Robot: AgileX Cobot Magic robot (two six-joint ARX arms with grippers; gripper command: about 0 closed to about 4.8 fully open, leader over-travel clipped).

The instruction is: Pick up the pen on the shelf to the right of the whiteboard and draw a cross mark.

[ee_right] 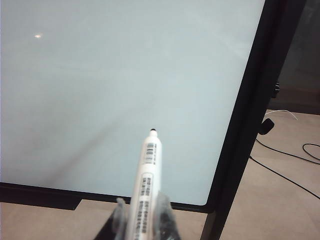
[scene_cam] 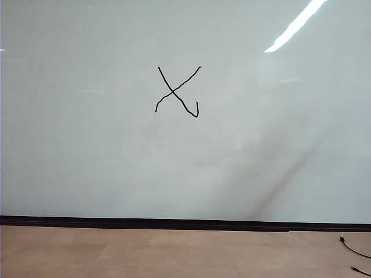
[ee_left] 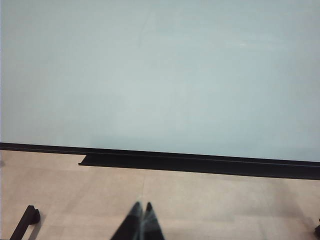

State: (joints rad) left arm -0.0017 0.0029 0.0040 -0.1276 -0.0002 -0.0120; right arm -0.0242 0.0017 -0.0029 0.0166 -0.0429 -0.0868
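Cross mark on the board, pen in the right gripper

Whiteboard [scene_cam: 87,150] fills nearly the whole exterior view, pale and glossy, with a black strip [scene_cam: 145,222] along its bottom edge and tan floor [scene_cam: 145,255] below. Neither arm shows in that view. A little left of the board's middle and in its upper half sits the cross mark [scene_cam: 177,92], two thin wobbly black strokes crossing, the lower right end curling up in a small hook. A bright streak of reflected light [scene_cam: 295,26] lies toward the upper right, and a dark cable [scene_cam: 353,250] trails on the floor at the far right.

On the left side, the left gripper [ee_left: 141,206] appears in its wrist view with its two dark fingertips pressed together, nothing between them, pointing toward the bare lower part of the board and well apart from it.

On the right side, the right gripper [ee_right: 141,205] is clamped on the pen [ee_right: 146,180], its translucent fingers [ee_right: 119,212] pinching the white barrel on both sides. The pen juts forward from the jaws, label printing along the barrel, its small black tip aimed at the board near the board's dark right-hand frame [ee_right: 250,115]. Whether the tip touches the surface cannot be told. More cables [ee_right: 285,165] lie on the floor beyond the frame.
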